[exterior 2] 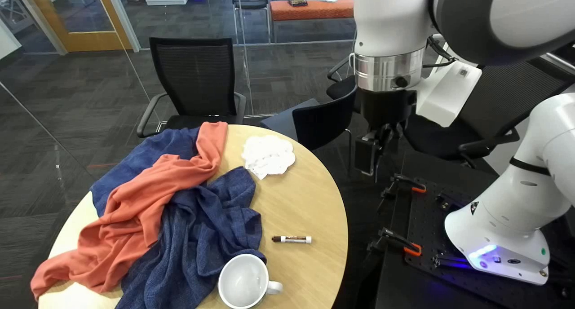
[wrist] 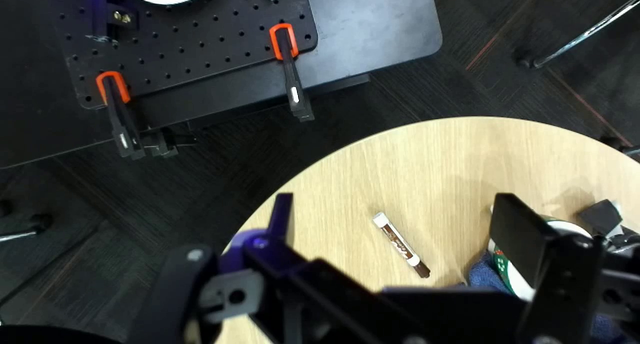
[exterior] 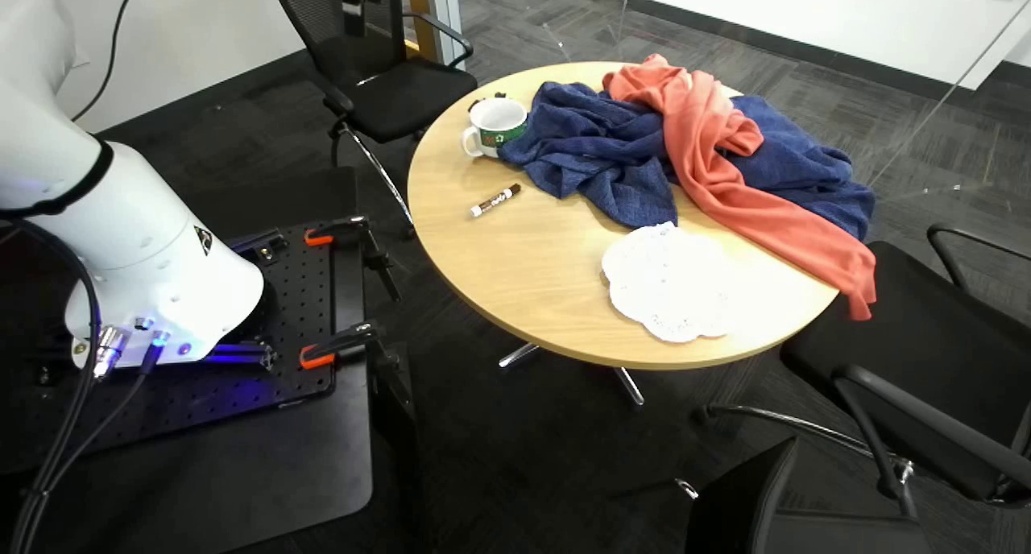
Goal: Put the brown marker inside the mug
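Two dark fingers [wrist: 282, 219] on the Robotiq gripper [wrist: 395, 211], spread really wide, with just air in the grip. Wrist view, going left to right: a couple of orange-padded clamps [wrist: 286, 44] biting the perforated black plate [wrist: 220, 49], then one finger showing against the edge of the round wood-look table [wrist: 435, 174], then the brown marker [wrist: 401, 245] framed in the gap. Lying down on the tabletop though, well apart from both fingers. After that, the second finger, blocking a good chunk of the white mug [wrist: 517, 279], with a bit of green print peeking out.

Same left-to-right deal in an exterior view: an orange cloth [exterior 2: 137, 203] slung over some navy cloth [exterior 2: 202, 228], then the mug, upright, handle sticking out to the right and navy cloth bunched up against the side. Next, a scalloped white doily [exterior 2: 268, 156] toward the back of the table. Then the marker, flat on bare wood near the mug and outside it, dark brown cap toward the cloth. Past the table's rim from that angle, the gripper dangling from the white Panda arm [exterior 2: 386, 21], fingers pointing down. Pretty hard to judge the gap there, tbh, so going with the wrist view on that. Furthest right, the white arm base [exterior 2: 503, 241], sitting on that same perforated plate.
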